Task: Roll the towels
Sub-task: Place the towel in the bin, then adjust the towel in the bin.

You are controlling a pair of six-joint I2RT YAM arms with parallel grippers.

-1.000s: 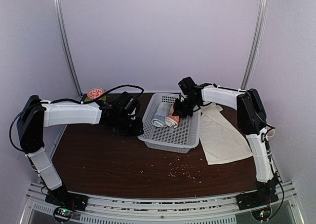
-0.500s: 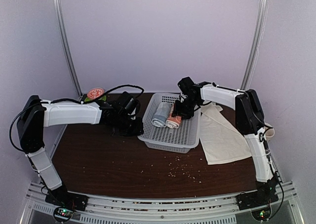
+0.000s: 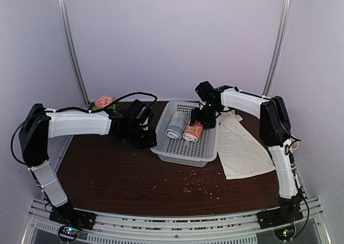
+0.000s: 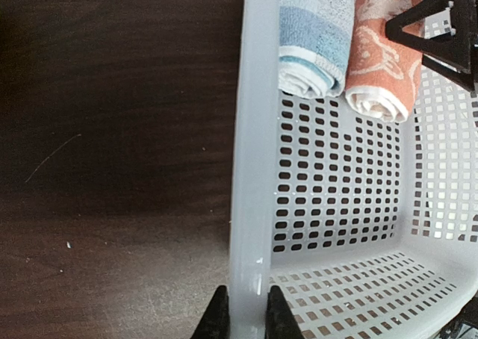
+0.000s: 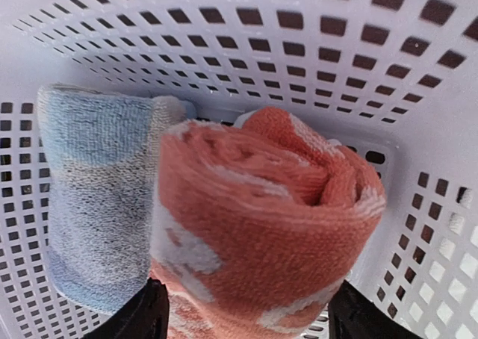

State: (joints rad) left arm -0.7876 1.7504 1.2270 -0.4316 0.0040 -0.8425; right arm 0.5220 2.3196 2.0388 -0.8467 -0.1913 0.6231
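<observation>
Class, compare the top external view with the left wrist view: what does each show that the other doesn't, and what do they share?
Top external only: the cream-white towel flat on the table right of the white basket. Left wrist only: the left hand pinching the basket's rim. Both: the basket holding the grey-blue rolled towel and salmon-orange rolled towel side by side.

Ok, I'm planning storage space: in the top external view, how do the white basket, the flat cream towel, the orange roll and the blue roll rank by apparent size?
1. white basket
2. flat cream towel, not far behind
3. blue roll and orange roll, which look too alike to rank
</observation>
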